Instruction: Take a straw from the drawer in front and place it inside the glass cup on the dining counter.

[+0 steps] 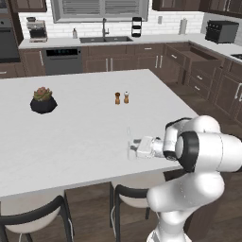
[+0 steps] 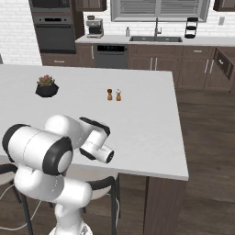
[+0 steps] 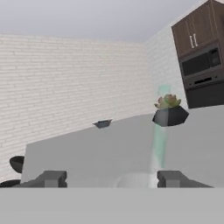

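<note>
Evidently at the release step: gripper wide apart, holding nothing, with straw upright just ahead between the fingertips, standing in the faint glass cup on the dining counter. Next: straight retreat without brushing either. Seen from the left base: drawer open far behind.

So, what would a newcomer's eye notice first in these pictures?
First the big white arm, reaching over the near edge of the dining counter, its gripper open. Just ahead of the fingertips stands the glass cup with the straw. Farther back sit a potted succulent and two shakers.
</note>
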Robot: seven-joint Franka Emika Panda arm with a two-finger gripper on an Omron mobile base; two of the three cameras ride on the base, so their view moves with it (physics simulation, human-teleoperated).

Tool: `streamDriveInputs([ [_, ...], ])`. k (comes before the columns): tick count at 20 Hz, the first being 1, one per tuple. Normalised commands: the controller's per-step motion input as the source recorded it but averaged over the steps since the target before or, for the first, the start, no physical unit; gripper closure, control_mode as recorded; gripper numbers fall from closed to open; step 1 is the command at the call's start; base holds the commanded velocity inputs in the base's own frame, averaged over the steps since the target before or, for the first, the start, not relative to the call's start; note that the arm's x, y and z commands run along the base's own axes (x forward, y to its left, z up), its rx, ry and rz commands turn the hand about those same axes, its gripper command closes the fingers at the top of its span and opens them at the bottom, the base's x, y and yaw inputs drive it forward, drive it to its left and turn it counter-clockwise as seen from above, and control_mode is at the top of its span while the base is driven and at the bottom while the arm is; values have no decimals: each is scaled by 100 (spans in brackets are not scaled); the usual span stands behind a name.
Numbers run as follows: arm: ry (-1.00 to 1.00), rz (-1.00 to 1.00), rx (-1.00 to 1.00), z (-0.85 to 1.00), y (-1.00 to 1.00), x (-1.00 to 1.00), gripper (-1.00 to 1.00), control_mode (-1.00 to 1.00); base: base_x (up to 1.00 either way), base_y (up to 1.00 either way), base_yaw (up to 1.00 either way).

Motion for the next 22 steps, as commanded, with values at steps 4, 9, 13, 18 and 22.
streamDriveInputs([
  [4,-4,0,0,12,0,-56,-100,-100,0,0,0],
  [9,-9,0,0,37,0,-63,-100,-100,0,0,0],
  [13,-7,0,0,27,0,-54,-100,-100,0,0,0],
  [18,-9,0,-2,45,0,-31,-100,-100,0,0,0],
  [22,-15,0,-12,67,-19,-70,-100,-100,0,0,0],
])
